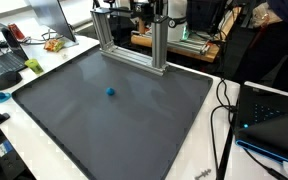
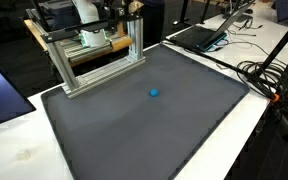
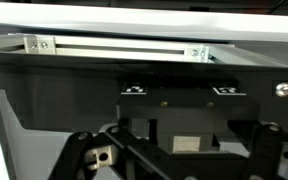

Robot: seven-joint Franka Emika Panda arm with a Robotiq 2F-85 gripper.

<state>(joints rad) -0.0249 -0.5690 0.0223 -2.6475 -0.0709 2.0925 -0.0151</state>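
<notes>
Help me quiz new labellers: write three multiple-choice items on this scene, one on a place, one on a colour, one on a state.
1. Where is the small ball?
A. out on the dark mat
B. on a laptop keyboard
C. on the floor
2. What colour is the ball?
A. red
B. blue
C. yellow
3. How is the hand?
A. shut on the ball
B. shut on a cable
C. open and empty
Answers: 1 A, both exterior views show it alone on the mat. 2 B, it shows blue against the grey. 3 C, the wrist view shows it spread wide, gripping nothing.
</notes>
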